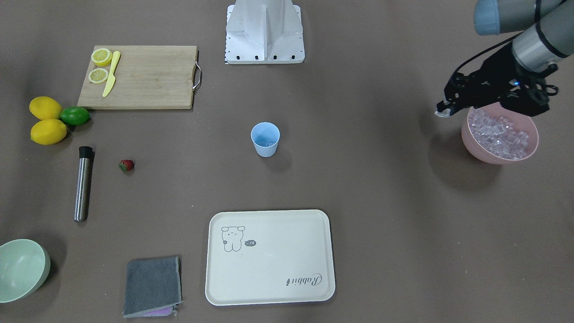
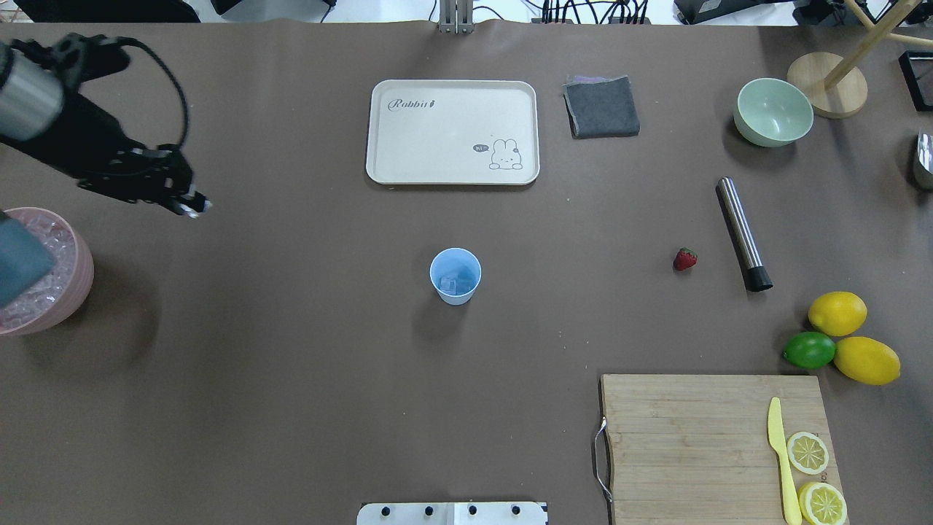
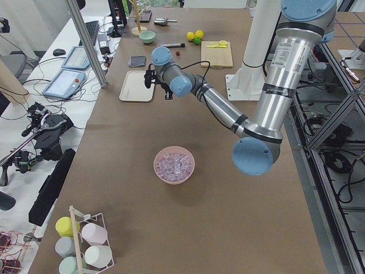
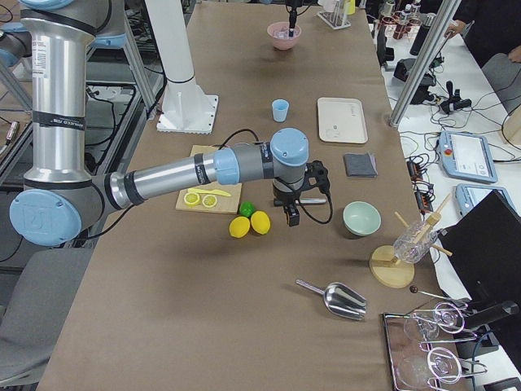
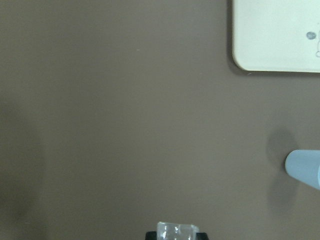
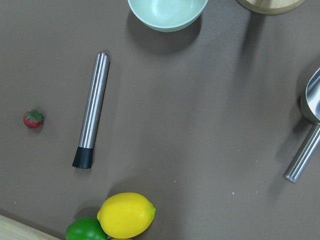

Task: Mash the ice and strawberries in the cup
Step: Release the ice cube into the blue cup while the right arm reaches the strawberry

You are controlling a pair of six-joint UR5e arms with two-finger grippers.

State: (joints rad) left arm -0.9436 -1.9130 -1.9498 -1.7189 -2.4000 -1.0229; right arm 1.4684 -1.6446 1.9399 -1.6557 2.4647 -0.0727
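The left gripper (image 1: 441,112) hangs just beside the pink bowl (image 1: 467,134) of ice (image 1: 500,137), its fingers clamped on 1 ice cube (image 5: 175,231). The cup (image 1: 265,140) stands mid-table, seemingly with some ice inside. The strawberry (image 1: 126,165) lies near the steel rod (image 1: 83,184). The right gripper's fingers are open.

We see the blue cup (image 2: 455,275) upright mid-worktop (image 2: 291,328), ice (image 2: 452,283) inside; the red strawberry (image 2: 684,259) lies well apart.
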